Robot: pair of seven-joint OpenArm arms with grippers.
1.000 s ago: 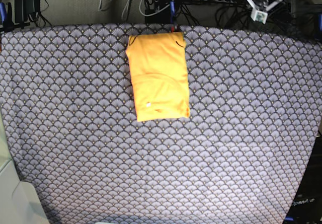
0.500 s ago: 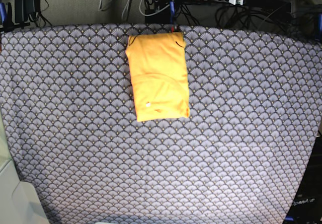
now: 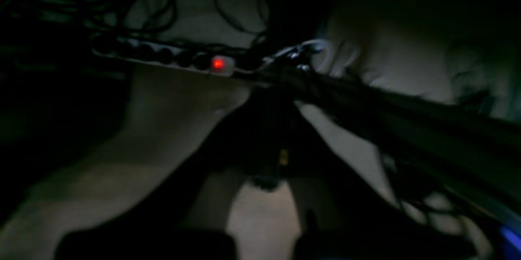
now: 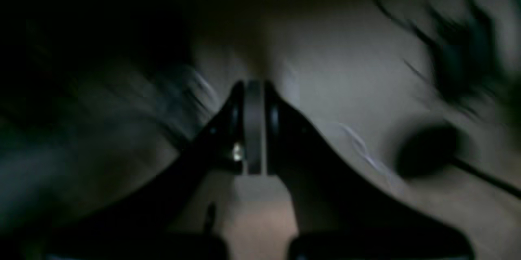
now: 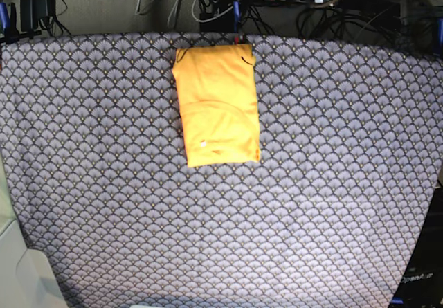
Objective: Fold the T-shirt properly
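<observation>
Both pairs of my fingers are pressed shut with nothing between them: my right gripper [image 4: 254, 130] points at dim floor, and my left gripper [image 3: 270, 162] is a dark closed shape over a white power strip with a red lamp [image 3: 217, 64] and tangled black cables [image 5: 325, 17]. Neither pair touches any fabric.

On the base view, the plain orange-yellow short-sleeved cotton T-shirt [image 5: 218, 104] lies as a compact upright rectangle on the blue-grey scallop-patterned cloth [image 5: 311, 204], toward twelve o'clock of the table, its top edge just beside the far rim. Edges look fairly straight and the sleeves seem tucked under, so I judge the folding essentially done; little is left beyond parking my arms.

From the shirt, my left fingers sit off the table at about one o'clock, my right fingers at about eleven, both well apart from it.
</observation>
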